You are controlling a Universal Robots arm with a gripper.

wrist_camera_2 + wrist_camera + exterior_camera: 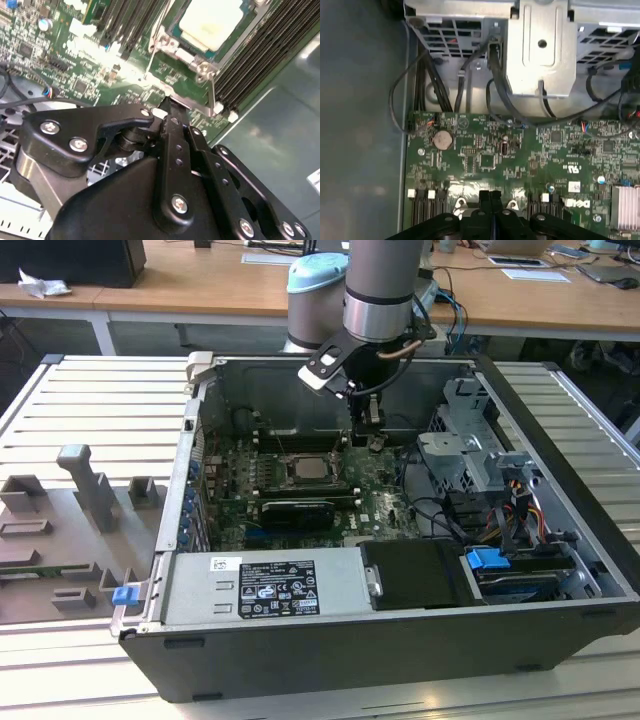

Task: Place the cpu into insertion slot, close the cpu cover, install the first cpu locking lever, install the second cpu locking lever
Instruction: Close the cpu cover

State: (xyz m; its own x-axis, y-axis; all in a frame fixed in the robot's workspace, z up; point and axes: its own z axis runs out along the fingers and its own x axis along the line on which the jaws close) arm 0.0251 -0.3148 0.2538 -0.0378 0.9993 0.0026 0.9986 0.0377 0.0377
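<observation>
Gripper (368,438) hangs inside the case (330,660), just to the exterior view's right of the insertion slot (304,486) and slightly higher in the frame, near picture centre.

Claw state: fingers (481,199) are pressed together in both wrist views, no gap that I can see. Nothing bulky is held. I can't tell if a thin wire is pinched at the tips.

The cpu (212,22) sits in the slot, pale top up. The cpu cover (187,54) looks down around it as a silver frame.

Key relation: the socket is ahead of the fingertips and off to one side, not under them. Nearest the tips is the socket's closest corner.
- A thin wire locking lever (213,92) starts at that corner. Its long axis points from the corner back toward the claw, on the side next to the memory slots (260,55).
- The other lever (152,55) runs along the left side of the socket in the second wrist view, its end also close to the tips.

I can't tell whether either lever is hooked. My read: the claw is lined up on the near lever, not on the chip.
</observation>
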